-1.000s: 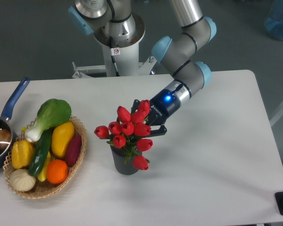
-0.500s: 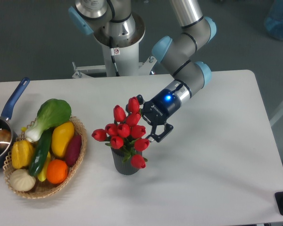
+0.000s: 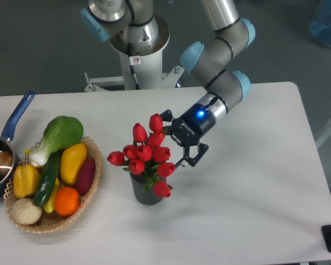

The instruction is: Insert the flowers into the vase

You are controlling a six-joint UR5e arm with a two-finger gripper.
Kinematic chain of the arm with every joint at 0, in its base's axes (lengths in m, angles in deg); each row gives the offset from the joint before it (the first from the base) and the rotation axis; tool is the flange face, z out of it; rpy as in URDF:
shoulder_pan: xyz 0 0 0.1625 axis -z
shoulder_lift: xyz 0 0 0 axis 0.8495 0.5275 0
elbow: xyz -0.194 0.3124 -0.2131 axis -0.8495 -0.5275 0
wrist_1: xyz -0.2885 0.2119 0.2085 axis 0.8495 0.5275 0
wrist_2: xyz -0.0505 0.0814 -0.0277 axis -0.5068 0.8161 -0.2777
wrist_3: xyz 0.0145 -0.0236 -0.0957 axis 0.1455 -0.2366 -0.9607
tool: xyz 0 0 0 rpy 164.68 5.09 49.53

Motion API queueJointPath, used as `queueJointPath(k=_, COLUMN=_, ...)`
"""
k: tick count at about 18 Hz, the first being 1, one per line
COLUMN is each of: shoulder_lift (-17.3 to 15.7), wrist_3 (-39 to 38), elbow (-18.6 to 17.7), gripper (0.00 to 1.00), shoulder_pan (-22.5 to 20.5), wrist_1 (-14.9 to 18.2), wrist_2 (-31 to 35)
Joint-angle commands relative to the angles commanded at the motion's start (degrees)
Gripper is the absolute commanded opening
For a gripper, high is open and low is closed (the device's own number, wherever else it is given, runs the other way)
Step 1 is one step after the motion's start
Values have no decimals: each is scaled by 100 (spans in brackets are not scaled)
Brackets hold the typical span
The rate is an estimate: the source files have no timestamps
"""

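Now the gripper (image 3: 175, 139) is hanging with its fingers spread apart just right of the flowers (image 3: 145, 155), which are standing in the dark ribbed vase (image 3: 146, 194) near the middle of the white table (image 3: 254, 182).

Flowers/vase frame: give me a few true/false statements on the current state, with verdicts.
1. The flowers stand in the vase. True.
2. The gripper is clamped on the stems. False: its fingers are spread, beside the buds.
3. The vase lies tipped on the table. False: it stands upright.
4. A basket of vegetables sits on the image-left side of the vase. True.
5. The blue-handled pot holds the tulips. False: it sits at the table's far image-left edge, apart from them.
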Motion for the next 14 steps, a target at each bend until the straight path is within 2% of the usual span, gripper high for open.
queueJointPath(k=4, shoulder_lift=-105, wrist_3=0, elbow=-9, gripper=100, shoulder_pan=-18, wrist_1=0, wrist_2=131)
queueJointPath(k=8, shoulder_lift=-360, wrist_3=0, elbow=-9, gripper=100, shoulder_pan=-123, wrist_1=9, wrist_2=676)
queueJointPath(k=10, shoulder_lift=-536, wrist_3=-9, elbow=-44, gripper=100, shoulder_pan=-115, wrist_1=9, wrist_2=729)
queueJointPath(k=14, shoulder_lift=-984, wrist_3=-123, elbow=-9, gripper=100, shoulder_pan=-80, wrist_1=79, wrist_2=1493)
